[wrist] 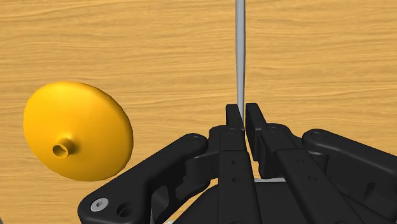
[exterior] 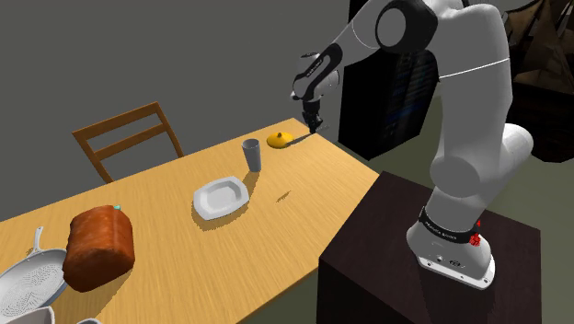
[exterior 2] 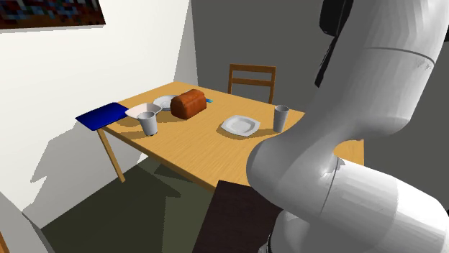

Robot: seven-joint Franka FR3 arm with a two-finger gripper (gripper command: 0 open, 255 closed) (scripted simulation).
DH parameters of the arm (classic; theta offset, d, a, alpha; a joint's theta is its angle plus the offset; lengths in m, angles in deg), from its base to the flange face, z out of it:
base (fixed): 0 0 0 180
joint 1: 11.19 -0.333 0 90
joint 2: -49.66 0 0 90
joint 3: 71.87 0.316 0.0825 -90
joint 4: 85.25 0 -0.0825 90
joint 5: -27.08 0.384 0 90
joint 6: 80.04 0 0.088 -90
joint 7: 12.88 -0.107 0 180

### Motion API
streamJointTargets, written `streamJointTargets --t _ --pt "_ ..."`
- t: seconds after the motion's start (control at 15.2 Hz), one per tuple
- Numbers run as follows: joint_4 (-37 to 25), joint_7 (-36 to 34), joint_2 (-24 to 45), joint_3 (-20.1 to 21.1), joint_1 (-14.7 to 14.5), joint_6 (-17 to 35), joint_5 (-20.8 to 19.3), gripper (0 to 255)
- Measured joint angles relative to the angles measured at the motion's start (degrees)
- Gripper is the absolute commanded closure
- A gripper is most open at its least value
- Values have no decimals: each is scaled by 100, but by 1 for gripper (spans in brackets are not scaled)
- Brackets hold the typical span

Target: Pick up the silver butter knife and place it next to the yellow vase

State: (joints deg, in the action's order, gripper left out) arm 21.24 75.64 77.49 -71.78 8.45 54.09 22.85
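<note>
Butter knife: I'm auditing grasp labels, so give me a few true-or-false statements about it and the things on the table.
1. The gripper is shut on the butter knife. True.
2. The yellow vase sits on the white plate. False: it rests on the bare table, apart from the plate.
3. A grey cup stands between the plate and the vase. True.
4. The bread loaf lies right beside the vase. False: it lies beyond the plate, towards the table's other end.

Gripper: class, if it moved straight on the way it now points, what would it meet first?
Most likely the bare wooden table. The gripper, shut on the grey knife, points down at it, and the yellow vase sits off to one side of that line. The depth is unclear.
</note>
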Motion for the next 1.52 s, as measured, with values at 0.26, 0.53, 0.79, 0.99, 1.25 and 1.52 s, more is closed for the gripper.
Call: streamJointTargets --t 0.26,0.53,0.79,0.99,1.25,1.52 --pt "7 3 211 -9 9 219 -11 255" --pt "-6 -19 442 -15 2 435 -23 255" --pt "5 -28 645 -24 6 650 -34 255" --pt "-45 -39 842 -31 3 796 -42 255" --pt "-116 -67 1092 -38 -12 976 -53 255" --pt "-144 -78 1284 -46 -13 1137 -62 255"
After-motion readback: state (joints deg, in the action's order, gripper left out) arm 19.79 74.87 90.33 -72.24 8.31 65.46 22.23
